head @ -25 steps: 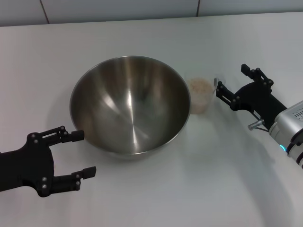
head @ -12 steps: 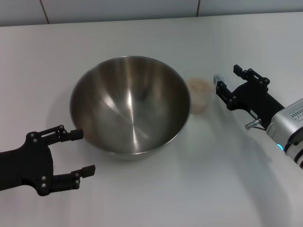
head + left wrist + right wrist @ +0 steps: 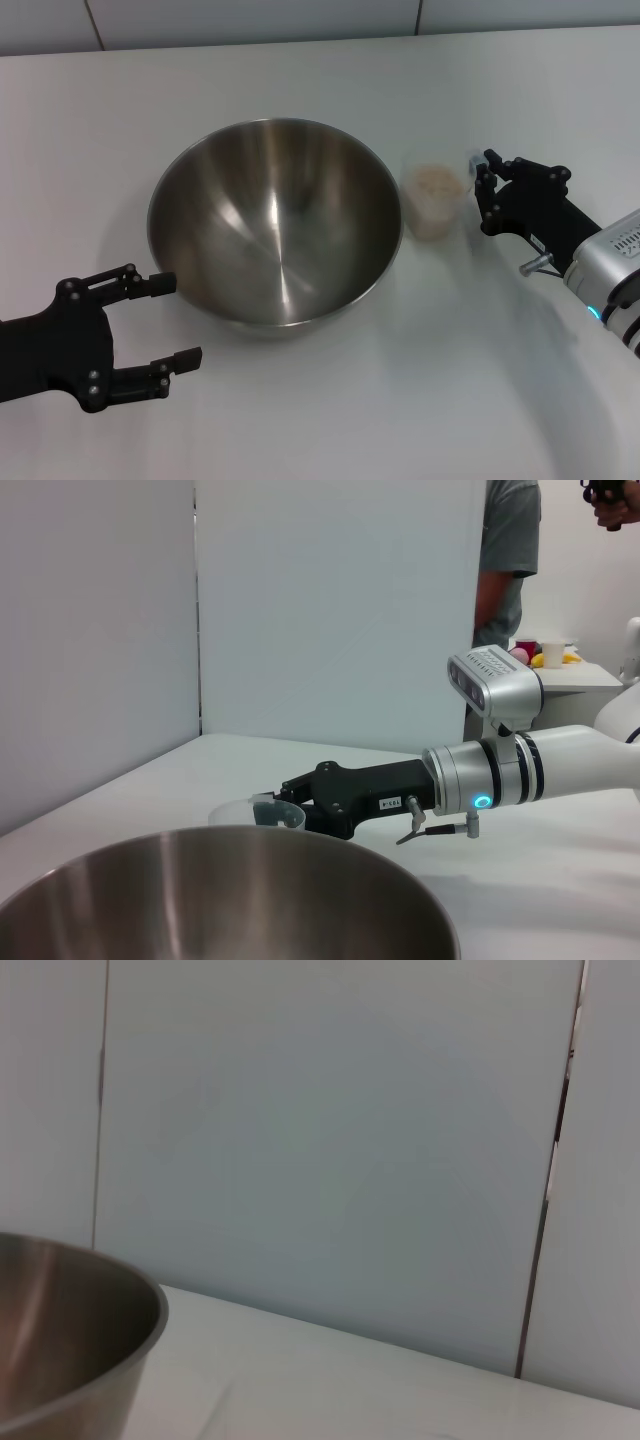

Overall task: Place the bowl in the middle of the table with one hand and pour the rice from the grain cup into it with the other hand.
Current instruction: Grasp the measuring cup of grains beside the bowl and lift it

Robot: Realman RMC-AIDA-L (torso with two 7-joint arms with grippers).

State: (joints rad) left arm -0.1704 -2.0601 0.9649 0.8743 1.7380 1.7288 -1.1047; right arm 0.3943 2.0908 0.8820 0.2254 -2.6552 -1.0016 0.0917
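The steel bowl (image 3: 275, 220) stands upright on the white table (image 3: 420, 400), near its middle. It also shows in the left wrist view (image 3: 220, 900) and the right wrist view (image 3: 60, 1340). The clear grain cup (image 3: 433, 205) stands just right of the bowl, with pale rice (image 3: 435, 182) inside. My right gripper (image 3: 481, 192) is closing, rolled on its side, with its fingertips right beside the cup's right wall. The left wrist view shows it (image 3: 288, 810) next to the cup (image 3: 245, 808). My left gripper (image 3: 178, 320) is open and empty, just off the bowl's front left.
White wall panels (image 3: 250, 20) stand behind the table's far edge. In the left wrist view a person (image 3: 510, 550) stands in the background beyond the table, by a side table with small items (image 3: 545, 655).
My right gripper stayed beside the cup and began closing, so its fingers are now closer together. The cup shifted slightly right. The left arm and bowl stayed put.
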